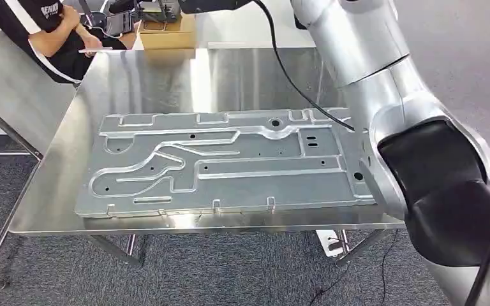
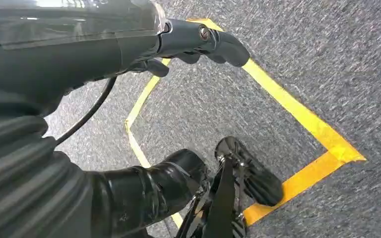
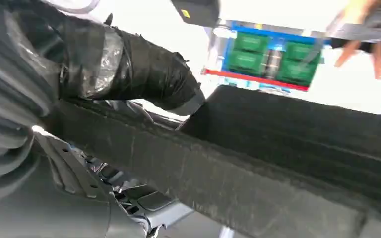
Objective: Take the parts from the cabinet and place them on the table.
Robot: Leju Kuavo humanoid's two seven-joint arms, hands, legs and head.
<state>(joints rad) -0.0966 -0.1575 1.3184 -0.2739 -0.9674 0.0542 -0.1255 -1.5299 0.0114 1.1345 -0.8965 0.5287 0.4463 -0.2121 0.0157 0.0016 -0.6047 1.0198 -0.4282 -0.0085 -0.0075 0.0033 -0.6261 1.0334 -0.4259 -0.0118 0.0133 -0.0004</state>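
A large stamped sheet-metal part (image 1: 223,162) lies flat on the steel table (image 1: 166,76), covering much of its near half. My right arm (image 1: 383,76) rises at the right and reaches forward past the top of the head view. In the right wrist view my right hand (image 3: 129,74) has its taped thumb against a dark felt-like slab (image 3: 278,148), with a grey stamped metal piece (image 3: 69,168) just beneath; I cannot tell whether it grips anything. My left hand (image 2: 129,49) hangs over the carpet with fingers (image 2: 218,42) and thumb apart, holding nothing.
A person (image 1: 44,32) sits at the table's far left corner. A cardboard box (image 1: 166,32) sits beyond the far edge. Yellow floor tape (image 2: 302,119) marks the carpet below my left hand. A blue rack with green bins (image 3: 273,57) stands in the background.
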